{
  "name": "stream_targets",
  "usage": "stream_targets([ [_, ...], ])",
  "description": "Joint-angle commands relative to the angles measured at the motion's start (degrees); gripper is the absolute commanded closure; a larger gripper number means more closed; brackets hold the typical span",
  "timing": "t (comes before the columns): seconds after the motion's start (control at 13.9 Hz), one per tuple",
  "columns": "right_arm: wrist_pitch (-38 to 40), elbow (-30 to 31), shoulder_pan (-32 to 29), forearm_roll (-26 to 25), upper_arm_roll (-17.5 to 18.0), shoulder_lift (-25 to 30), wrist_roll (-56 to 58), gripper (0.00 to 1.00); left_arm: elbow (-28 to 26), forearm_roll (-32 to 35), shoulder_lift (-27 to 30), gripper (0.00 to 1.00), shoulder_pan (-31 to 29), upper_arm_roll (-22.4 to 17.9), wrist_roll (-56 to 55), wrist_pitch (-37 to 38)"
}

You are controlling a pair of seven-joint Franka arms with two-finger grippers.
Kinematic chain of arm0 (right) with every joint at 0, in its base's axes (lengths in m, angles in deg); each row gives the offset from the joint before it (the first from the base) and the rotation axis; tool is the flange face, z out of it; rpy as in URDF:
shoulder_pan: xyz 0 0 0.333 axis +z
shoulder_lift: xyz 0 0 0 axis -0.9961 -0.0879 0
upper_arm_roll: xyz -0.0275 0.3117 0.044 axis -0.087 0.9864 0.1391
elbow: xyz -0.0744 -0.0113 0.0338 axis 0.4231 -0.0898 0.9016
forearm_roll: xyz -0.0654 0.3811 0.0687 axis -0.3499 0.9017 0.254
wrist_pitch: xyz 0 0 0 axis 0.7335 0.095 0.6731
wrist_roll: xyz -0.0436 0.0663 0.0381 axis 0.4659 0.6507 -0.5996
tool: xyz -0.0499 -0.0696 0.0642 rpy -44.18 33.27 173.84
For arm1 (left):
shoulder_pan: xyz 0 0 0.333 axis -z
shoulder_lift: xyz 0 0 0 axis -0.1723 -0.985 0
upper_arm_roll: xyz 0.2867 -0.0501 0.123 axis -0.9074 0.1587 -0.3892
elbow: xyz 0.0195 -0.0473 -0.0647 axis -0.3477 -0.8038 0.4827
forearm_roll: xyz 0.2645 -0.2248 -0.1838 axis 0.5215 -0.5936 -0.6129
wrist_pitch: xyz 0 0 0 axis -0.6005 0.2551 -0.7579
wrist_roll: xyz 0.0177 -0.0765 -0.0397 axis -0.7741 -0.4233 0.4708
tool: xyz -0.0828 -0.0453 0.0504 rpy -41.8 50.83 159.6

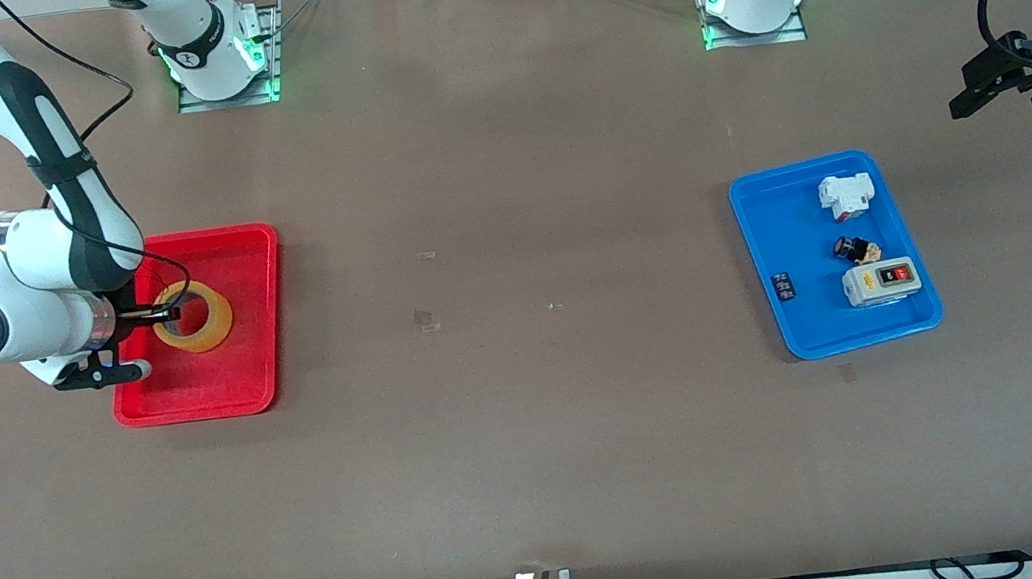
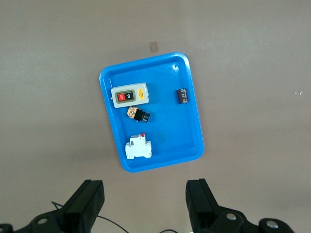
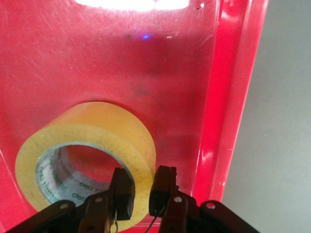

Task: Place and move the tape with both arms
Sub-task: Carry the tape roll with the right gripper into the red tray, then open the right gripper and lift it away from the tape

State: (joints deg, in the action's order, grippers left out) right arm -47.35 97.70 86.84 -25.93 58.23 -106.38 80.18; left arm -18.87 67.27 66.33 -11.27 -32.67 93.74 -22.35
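Tape (image 3: 87, 145), one roll, pinched by right hand (image 3: 142, 191).

Yellow tape (image 1: 193, 317) in red tray (image 1: 259, 366); blue tray (image 1: 800, 330); brown table (image 1: 538, 448).

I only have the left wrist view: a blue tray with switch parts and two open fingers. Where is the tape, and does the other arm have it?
Observer: The tape lies in a red tray at the right arm's end of the table, not in the blue tray.
Operator: Has the right gripper gripped it?
Observer: Yes. The right gripper is shut on the roll's wall, one finger inside the hole and one outside.
Operator: Is the roll off the tray?
Observer: I cannot tell. In the right wrist view it sits low against the red floor.
Operator: Where is my gripper?
Observer: The left gripper waits in the air past the blue tray, at the left arm's end of the table.
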Motion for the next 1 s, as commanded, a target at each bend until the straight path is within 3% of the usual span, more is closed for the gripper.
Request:
stream_targets([
  [0.0, -0.39, 0.67, 0.31, -0.07, 0.30, 0.91, 0.59, 0.60, 1.34, -0.52, 0.14, 0.00, -0.24, 0.10, -0.23, 1.46],
  [0.14, 0.05, 0.24, 0.40, 0.37, 0.30, 1.00, 0.16, 0.00, 1.34, -0.52, 0.14, 0.00, -0.24, 0.10, -0.23, 1.46],
  [0.36, 3.80, -2.21, 1.36, 0.37, 0.48, 3.01, -0.11, 0.00, 1.34, -0.52, 0.14, 0.00, -0.24, 0.10, -0.23, 1.46],
  [0.65, 28.21, -23.44, 5.22, 0.55, 0.48, 3.11, -7.21, 0.00, 1.34, -0.52, 0.14, 0.00, -0.32, -0.16, -0.14, 1.54],
  [0.93, 39.93, -40.42, 7.26, 0.37, 0.30, 3.28, -6.70, 0.00, 1.34, -0.52, 0.14, 0.00, -0.41, -0.07, -0.23, 1.54],
])
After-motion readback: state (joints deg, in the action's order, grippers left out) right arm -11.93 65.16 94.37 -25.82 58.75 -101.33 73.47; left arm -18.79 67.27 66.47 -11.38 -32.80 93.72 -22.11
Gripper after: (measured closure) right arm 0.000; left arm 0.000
